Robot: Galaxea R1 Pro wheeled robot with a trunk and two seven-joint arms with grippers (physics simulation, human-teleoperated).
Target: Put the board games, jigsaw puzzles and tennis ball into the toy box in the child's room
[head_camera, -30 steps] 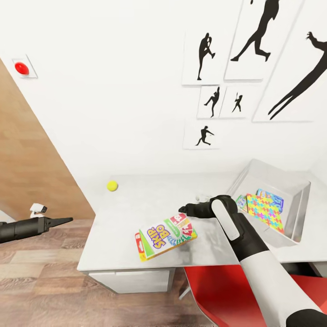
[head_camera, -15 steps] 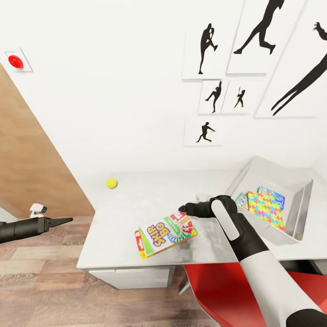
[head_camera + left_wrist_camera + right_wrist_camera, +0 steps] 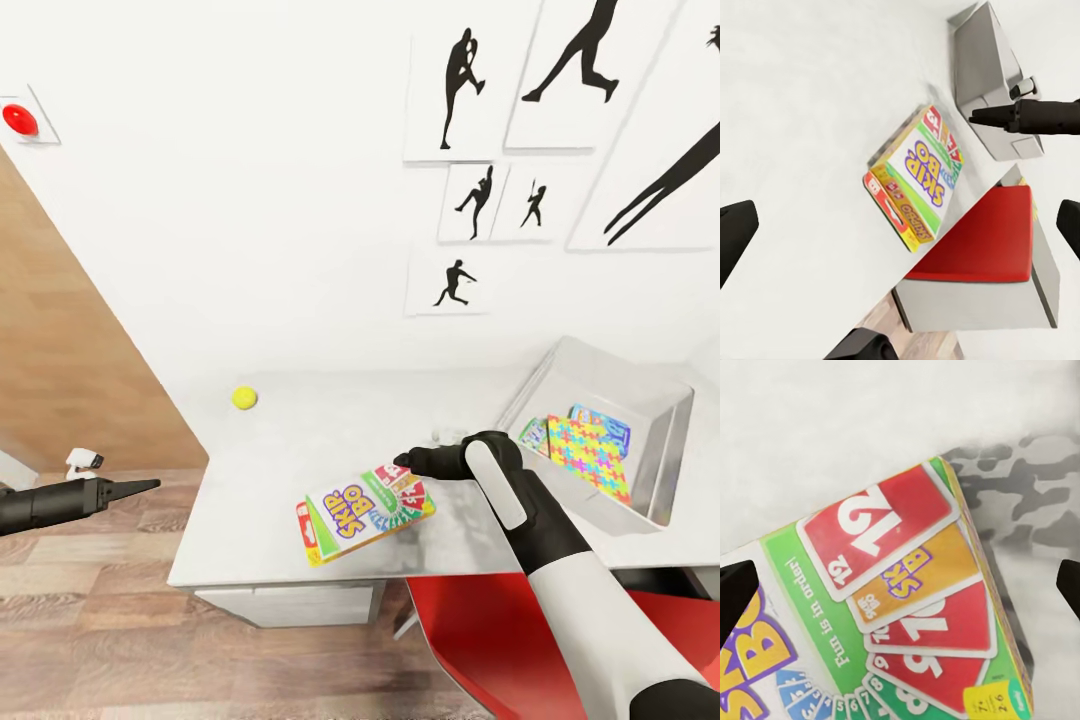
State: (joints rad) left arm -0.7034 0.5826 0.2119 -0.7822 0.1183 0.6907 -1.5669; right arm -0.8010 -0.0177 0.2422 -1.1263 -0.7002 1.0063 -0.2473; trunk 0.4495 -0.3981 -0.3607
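Card print (image 3: 900,607) legible from right wrist.

On the table (image 3: 300,450), a board game (image 3: 365,501) lies flat near the front edge, with the tennis ball (image 3: 243,398) well apart from it, farther back and to the left. The toy box (image 3: 655,400) sits at the table's right end, holding a jigsaw puzzle (image 3: 588,456) with other boxes partly under it. The right gripper (image 3: 402,463) hovers just above the board game's far right corner, and the left gripper (image 3: 150,485) hangs off the table's left side over the floor (image 3: 90,620).
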